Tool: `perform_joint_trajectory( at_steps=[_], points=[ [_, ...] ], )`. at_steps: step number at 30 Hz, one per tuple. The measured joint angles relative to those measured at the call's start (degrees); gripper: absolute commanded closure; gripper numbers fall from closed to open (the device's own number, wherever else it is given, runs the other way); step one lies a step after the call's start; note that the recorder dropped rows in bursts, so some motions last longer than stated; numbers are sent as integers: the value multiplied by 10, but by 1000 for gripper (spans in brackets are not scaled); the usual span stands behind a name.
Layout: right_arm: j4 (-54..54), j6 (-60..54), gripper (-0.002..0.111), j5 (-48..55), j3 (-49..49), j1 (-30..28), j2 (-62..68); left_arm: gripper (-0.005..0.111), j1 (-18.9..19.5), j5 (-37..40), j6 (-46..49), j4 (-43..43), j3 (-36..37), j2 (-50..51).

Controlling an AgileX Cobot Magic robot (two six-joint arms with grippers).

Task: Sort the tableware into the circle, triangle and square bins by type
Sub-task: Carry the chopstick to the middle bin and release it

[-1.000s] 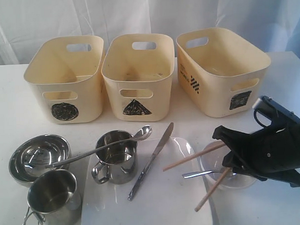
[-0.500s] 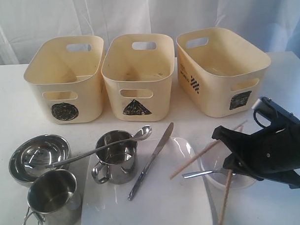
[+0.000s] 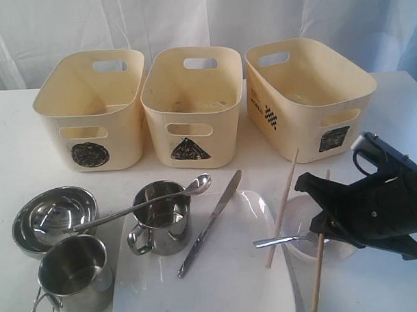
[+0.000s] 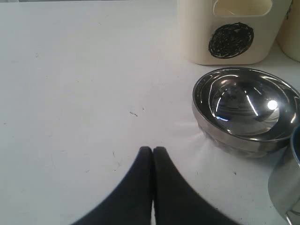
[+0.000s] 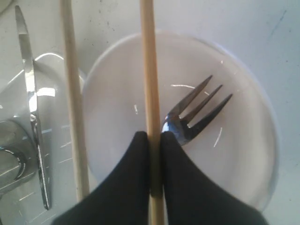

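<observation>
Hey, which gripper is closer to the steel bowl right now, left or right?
Left. The left gripper, shut, is just beside the steel bowl, not touching it. The right gripper is across the table over the white bowl, shut on a chopstick.

Cream bins, silver metal, white table [image 3: 16, 135].
The circle bin [image 3: 54, 151], triangle bin [image 3: 156, 141] and square bin [image 3: 304, 135] are showing cream with black scribbled marks; the square bin is also wearing a black checker patch [image 3: 270, 117]. 2 mugs [image 3: 76, 277] [image 3: 161, 223], bowl [image 3: 53, 219], spoon [image 3: 142, 205], knife [image 3: 209, 224] and fork [image 3: 280, 240] are gleaming silver; the plate [image 3: 227, 285] is showing white, chopsticks [image 3: 282, 208] tan, left gripper [image 4: 152, 150] and right gripper [image 5: 151, 140] black.
</observation>
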Motion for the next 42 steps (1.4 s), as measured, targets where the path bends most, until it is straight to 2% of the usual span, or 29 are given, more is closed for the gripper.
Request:
perform_joint_trajectory(
  at_steps=[9,19,27,42],
  points=[
    [0,0,108,8,-10,0,-98,107,0,0,0,0,0,0],
    [0,-1,108,45,-169,0,-122,107,0,0,0,0,0,0],
    [0,-37,108,43,-309,10,-8,107,0,0,0,0,0,0],
    [0,-174,108,-186,-585,127,288,107,0,0,0,0,0,0]
  ],
)
